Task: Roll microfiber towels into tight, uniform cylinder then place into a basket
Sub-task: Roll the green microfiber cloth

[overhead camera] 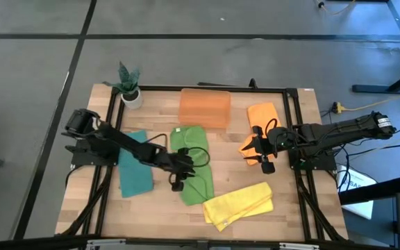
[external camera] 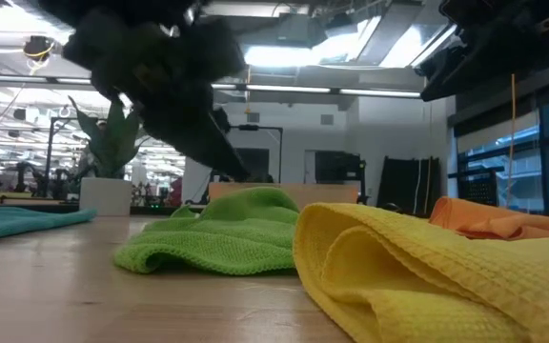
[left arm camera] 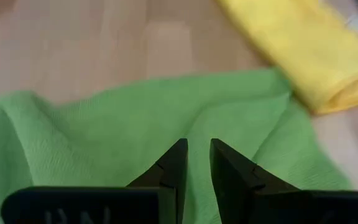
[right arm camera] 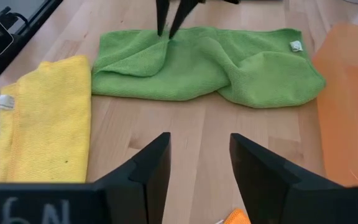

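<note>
Wooden slats form the table (overhead camera: 151,215), which is framed by a black rail and stands on a grey floor. At ten o'clock on the table a small white pot with a green plant (overhead camera: 129,87) is noted. At nine o'clock the teal towel (overhead camera: 135,173) lies flat, partly under the left arm. At the centre the green towel (overhead camera: 192,163) is spread loosely and rumpled, not rolled. The left gripper (overhead camera: 179,182) is seen low over the green towel's near part; its fingers (left arm camera: 173,171) stand narrowly apart with only a slim gap, and no cloth is seen pinched between them. At twelve o'clock the basket (overhead camera: 204,107) is found, with no towel visible in it. At five o'clock the yellow towel (overhead camera: 240,205) lies loosely folded. At two o'clock an orange towel (overhead camera: 264,118) is seen, bunched beneath the right arm. The right gripper (overhead camera: 261,156) hovers above bare wood just beside that cloth, jaws moderately wide and empty. Progress is judged as early: no cylinder has been formed and nothing has been placed; all four towels remain to be rolled and binned.
</note>
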`<action>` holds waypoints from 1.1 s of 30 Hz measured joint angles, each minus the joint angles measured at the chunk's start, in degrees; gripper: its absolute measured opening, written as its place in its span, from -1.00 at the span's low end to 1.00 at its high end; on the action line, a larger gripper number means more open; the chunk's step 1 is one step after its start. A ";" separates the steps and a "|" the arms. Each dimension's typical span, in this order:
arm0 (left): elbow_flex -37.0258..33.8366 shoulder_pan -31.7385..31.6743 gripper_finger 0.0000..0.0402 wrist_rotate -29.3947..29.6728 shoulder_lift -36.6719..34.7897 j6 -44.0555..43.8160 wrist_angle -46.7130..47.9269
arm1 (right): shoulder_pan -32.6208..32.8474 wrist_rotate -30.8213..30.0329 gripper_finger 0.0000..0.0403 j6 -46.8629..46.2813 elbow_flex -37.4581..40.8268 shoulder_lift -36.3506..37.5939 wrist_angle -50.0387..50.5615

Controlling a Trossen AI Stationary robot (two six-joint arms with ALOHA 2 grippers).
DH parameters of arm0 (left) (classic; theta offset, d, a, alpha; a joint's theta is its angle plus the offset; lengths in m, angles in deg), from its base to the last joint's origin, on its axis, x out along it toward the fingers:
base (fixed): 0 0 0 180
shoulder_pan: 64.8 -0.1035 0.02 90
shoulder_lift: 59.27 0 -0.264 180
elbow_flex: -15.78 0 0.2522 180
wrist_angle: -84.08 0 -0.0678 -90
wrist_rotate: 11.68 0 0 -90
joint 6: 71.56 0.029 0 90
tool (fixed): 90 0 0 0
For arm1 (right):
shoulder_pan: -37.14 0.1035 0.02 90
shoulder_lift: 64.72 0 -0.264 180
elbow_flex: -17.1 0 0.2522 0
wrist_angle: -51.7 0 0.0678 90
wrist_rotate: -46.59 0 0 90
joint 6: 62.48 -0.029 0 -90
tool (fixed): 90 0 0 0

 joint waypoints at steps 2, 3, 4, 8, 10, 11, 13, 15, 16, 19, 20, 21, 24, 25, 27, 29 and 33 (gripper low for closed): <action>2.08 -0.19 -0.70 -0.07 1.09 1.16 2.64 | 0.00 -0.01 -0.17 0.04 0.00 0.00 0.00; 2.91 -0.18 -0.70 -0.10 1.39 1.66 3.19 | 0.00 -0.01 -0.17 0.44 0.00 0.00 0.00; 3.54 -0.26 -0.70 -0.39 1.61 1.77 3.47 | -0.02 0.01 -0.17 0.52 0.00 0.00 0.00; 3.99 -1.50 -0.70 -6.52 2.03 0.61 5.26 | -0.01 -0.01 -0.17 0.55 0.00 0.00 0.00; 3.99 -2.03 -0.70 -7.26 2.05 -1.16 5.44 | 0.00 -0.01 -0.17 0.57 0.00 0.00 0.00; 3.99 -2.23 -0.70 -6.85 2.23 -1.53 5.46 | 0.00 -0.01 -0.17 0.59 0.02 0.00 0.02; 3.99 -2.48 -0.70 -5.60 2.49 -1.58 6.16 | 0.00 -0.01 -0.17 0.62 0.02 0.00 0.04; 3.94 -2.62 -0.70 -5.65 2.49 -1.61 6.22 | -0.02 -0.02 -0.17 0.67 0.02 0.00 0.05; 3.94 -2.64 -0.70 -5.94 2.49 -1.62 6.32 | -0.02 -0.02 -0.17 0.69 0.02 0.00 0.07; 3.94 -2.34 -0.70 -5.97 3.27 -1.35 6.47 | -0.02 -0.03 -0.17 0.72 0.04 0.00 0.09; 3.92 -2.06 -0.70 -5.88 3.27 -1.09 6.66 | 0.00 -0.03 -0.17 0.72 0.04 0.00 0.09; 3.94 -1.83 -0.70 -5.77 3.46 -0.92 6.01 | -0.02 -0.01 -0.17 0.72 0.04 0.00 0.09; 3.95 -1.57 -0.70 -5.78 5.57 -1.04 6.04 | -0.01 -0.03 -0.17 0.72 0.04 0.00 0.13; 3.86 -1.53 -0.70 -5.77 6.53 -1.12 5.58 | -0.01 -0.03 -0.17 0.72 0.04 0.00 0.12; 3.88 -1.34 -0.70 -5.61 7.58 -0.73 4.51 | -0.01 -0.04 -0.17 0.75 0.07 0.00 0.11; 3.88 -1.28 -0.70 -5.42 7.62 0.59 4.39 | -0.02 -0.03 -0.17 0.72 0.07 0.02 0.10; 3.90 -1.28 -0.70 -4.51 7.46 0.73 4.38 | 0.00 -0.05 -0.17 0.72 0.07 0.02 0.17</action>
